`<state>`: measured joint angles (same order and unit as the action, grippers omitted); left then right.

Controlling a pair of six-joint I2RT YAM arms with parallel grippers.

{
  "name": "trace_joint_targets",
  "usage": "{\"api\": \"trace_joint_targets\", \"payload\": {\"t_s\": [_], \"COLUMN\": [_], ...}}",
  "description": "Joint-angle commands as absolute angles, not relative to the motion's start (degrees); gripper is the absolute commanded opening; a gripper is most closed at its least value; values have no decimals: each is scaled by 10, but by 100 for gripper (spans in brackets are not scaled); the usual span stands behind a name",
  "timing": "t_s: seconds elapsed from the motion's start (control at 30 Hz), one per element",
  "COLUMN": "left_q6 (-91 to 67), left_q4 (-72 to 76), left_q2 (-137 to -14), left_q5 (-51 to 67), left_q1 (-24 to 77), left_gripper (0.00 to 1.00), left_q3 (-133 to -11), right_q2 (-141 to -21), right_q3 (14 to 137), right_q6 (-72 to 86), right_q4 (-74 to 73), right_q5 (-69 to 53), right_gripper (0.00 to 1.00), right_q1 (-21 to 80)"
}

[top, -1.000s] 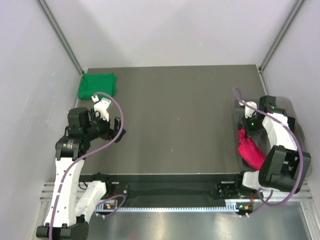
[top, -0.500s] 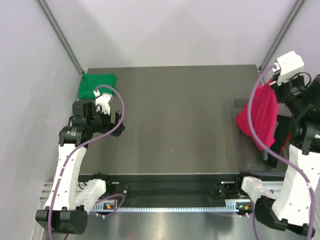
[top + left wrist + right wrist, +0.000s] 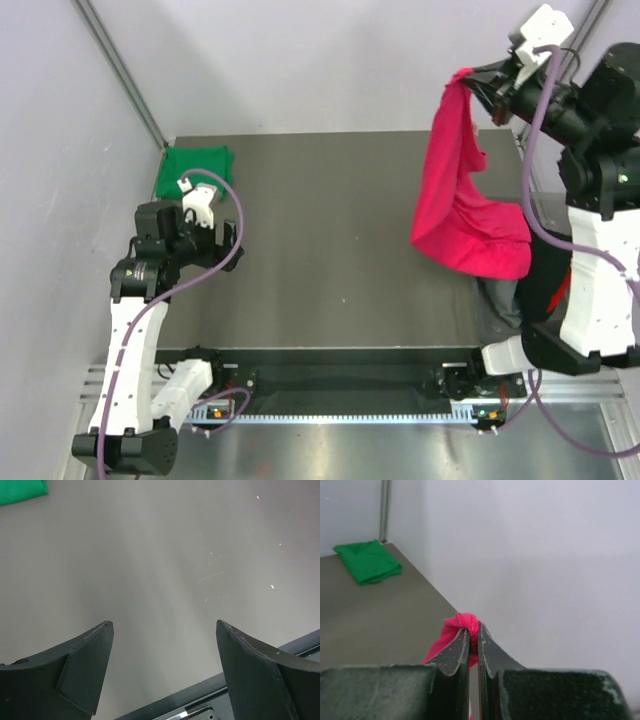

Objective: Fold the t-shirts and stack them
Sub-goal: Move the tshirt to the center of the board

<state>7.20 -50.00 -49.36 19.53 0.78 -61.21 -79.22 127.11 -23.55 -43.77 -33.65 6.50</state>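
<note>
The crimson-pink t-shirt hangs in the air over the table's right side, pinched at its top by my right gripper, which is raised high and shut on it. In the right wrist view a bunch of pink cloth sits between the closed fingertips of the right gripper. The emerald green t-shirt lies folded at the table's far left corner; it also shows in the right wrist view and in the left wrist view. My left gripper is open and empty over bare table, in front of the green shirt; it shows in the left wrist view.
A clear bin stands at the table's right edge under the hanging shirt. Grey walls close in the back and sides. A black rail runs along the table's near edge.
My right arm has lifted the pink shirt out of the bin, up and toward the back left, so it now hangs open over the table. The left arm barely moved.
</note>
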Motion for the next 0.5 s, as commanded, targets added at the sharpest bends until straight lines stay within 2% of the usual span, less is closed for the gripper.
{"api": "trace_joint_targets", "payload": {"t_s": [0.0, 0.23, 0.47], "left_q6": [83, 101, 145], "left_q4": [-504, -519, -506], "left_q2": [-479, -474, -456], "left_q5": [189, 209, 428], "left_q1": [-10, -26, -24], "left_gripper": [88, 84, 84], "left_q3": [-643, -654, -646], "right_q2": [-815, -857, -870], "right_q3": [1330, 1404, 1438], "right_q6": [-212, -212, -213], "right_q4": [-377, -358, -312], "right_q5": [-365, -326, -254], "right_gripper": [0, 0, 0], "right_q1": [104, 190, 229]}}
